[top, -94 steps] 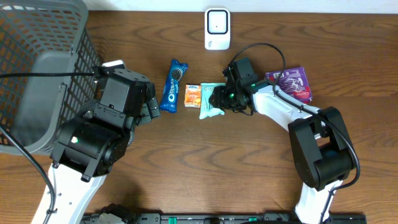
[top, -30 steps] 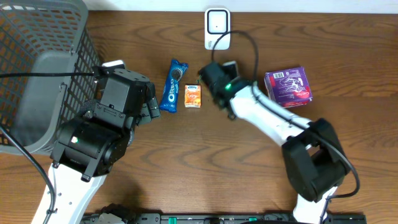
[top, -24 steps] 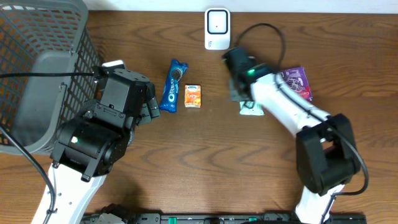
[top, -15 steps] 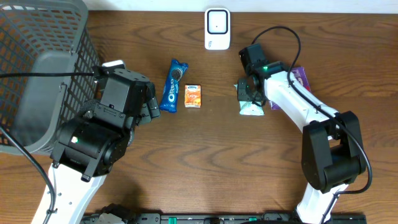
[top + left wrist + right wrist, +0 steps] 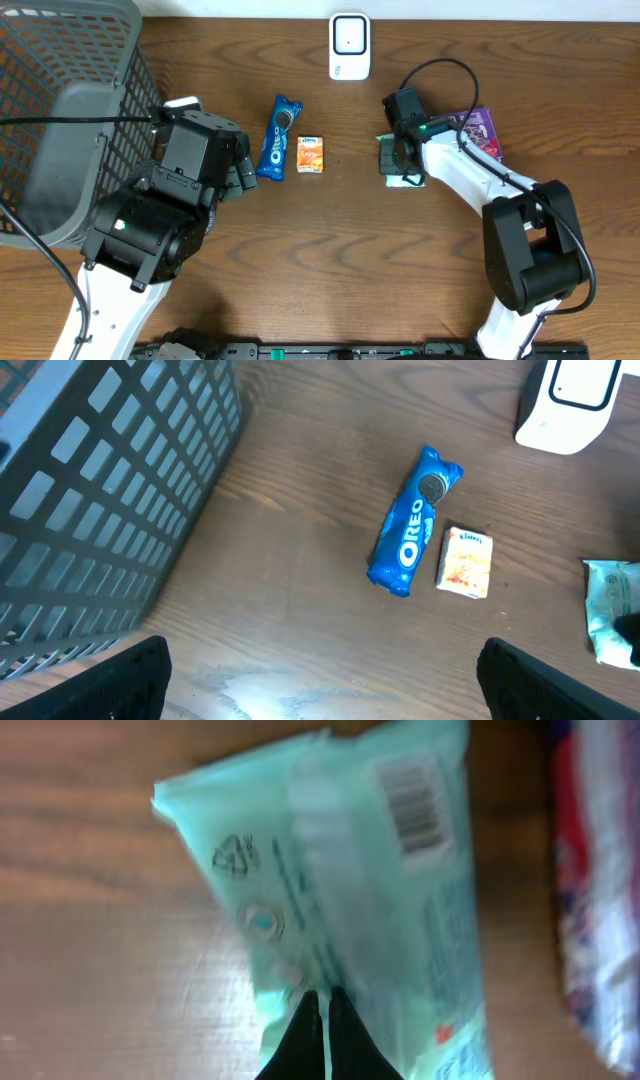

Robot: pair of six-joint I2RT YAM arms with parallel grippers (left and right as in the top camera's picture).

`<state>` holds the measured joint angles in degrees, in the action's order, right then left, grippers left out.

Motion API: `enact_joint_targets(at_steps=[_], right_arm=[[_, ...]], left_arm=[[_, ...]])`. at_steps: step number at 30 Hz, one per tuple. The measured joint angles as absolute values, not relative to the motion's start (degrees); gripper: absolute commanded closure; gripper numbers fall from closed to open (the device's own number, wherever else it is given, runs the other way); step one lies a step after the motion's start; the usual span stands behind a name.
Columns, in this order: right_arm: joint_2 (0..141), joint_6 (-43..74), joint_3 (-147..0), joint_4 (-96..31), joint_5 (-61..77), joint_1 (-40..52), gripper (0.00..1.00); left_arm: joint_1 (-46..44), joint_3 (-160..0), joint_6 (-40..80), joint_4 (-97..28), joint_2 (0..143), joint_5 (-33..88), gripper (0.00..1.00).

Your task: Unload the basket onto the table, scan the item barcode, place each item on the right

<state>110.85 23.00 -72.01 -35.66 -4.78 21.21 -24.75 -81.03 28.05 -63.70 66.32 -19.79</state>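
The item is a teal packet (image 5: 380, 870) lying on the wooden table with its barcode (image 5: 411, 805) facing up. My right gripper (image 5: 325, 995) is shut, its tips over the film at the packet's near end. From overhead, only the packet's lower edge (image 5: 408, 180) shows beneath that gripper (image 5: 395, 160). The white scanner (image 5: 349, 45) stands at the table's back edge, up and to the left of the packet. My left gripper (image 5: 320, 680) hangs open over bare wood at the left, holding nothing.
A blue Oreo pack (image 5: 279, 136) and a small orange box (image 5: 311, 155) lie left of the packet. A purple pouch (image 5: 470, 135) sits just right of it. A grey wire basket (image 5: 60, 120) fills the far left corner.
The right arm swung from in front of the scanner to the right, and the teal packet now lies beside the purple pouch. The left arm stayed still.
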Motion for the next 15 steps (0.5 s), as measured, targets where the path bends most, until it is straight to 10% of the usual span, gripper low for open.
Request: enact_joint_targets(at_steps=[15], right_arm=[[100.49, 23.0, -75.59, -39.48, -14.52, 21.54, 0.99]], left_arm=[[-24.75, -81.03, 28.05, -63.68, 66.32, -19.79, 0.02]])
